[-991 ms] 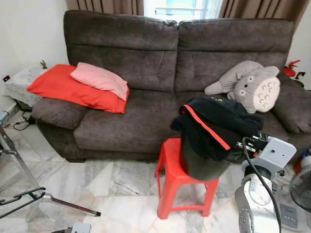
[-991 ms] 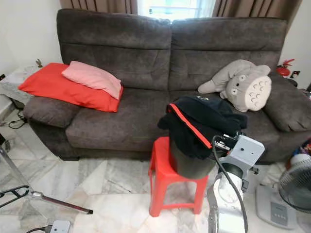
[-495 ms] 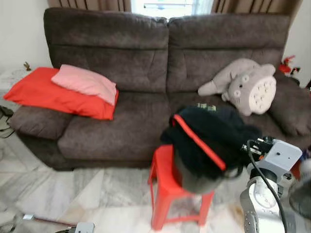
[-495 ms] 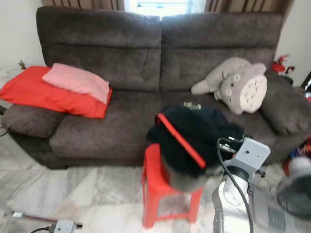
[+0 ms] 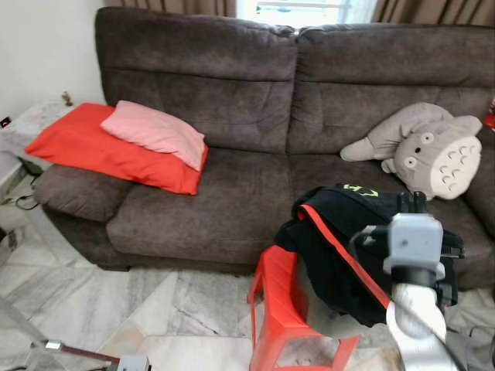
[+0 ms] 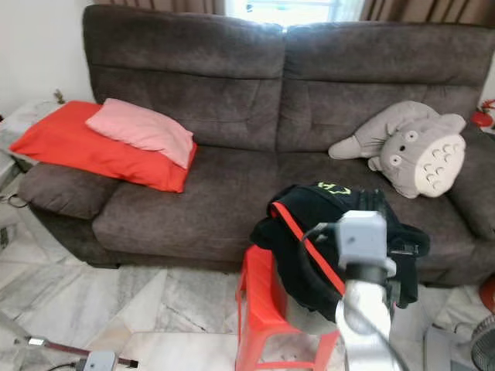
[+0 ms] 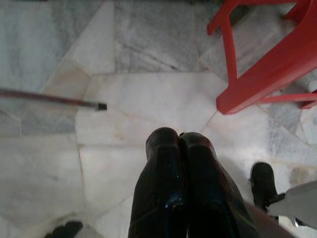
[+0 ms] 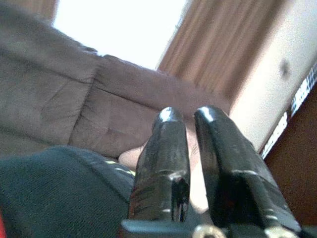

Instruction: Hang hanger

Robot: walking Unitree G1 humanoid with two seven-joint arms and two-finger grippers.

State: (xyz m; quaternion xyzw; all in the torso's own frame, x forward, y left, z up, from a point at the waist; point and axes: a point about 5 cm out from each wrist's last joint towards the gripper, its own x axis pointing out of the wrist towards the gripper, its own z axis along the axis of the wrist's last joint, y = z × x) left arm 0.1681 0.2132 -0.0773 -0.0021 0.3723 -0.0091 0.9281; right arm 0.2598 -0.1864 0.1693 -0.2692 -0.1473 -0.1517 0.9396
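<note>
A black garment with a red stripe (image 5: 340,232) is heaped over a dark bucket on a red plastic stool (image 5: 282,309) in front of the sofa. My right arm (image 5: 414,239) is raised right in front of that heap. In the right wrist view my right gripper (image 8: 190,114) is shut and empty, held just above the garment (image 8: 49,193) and aimed at the sofa back. In the left wrist view my left gripper (image 7: 179,136) is shut and empty, hanging over the marble floor beside the stool's leg (image 7: 233,54). A thin dark rod (image 7: 49,97) lies on the floor there.
A dark brown sofa (image 5: 232,100) spans the view, with a red cushion (image 5: 100,147), a pink pillow (image 5: 155,131) and a grey plush toy (image 5: 433,151) on it. The thin rod (image 5: 77,354) lies on the floor at lower left, where a small white part of my left arm also shows.
The camera has swung and drawn nearer to the stool. My right arm has come up in front of the garment heap. The black hanger shape seen low on the left a second ago is out of frame.
</note>
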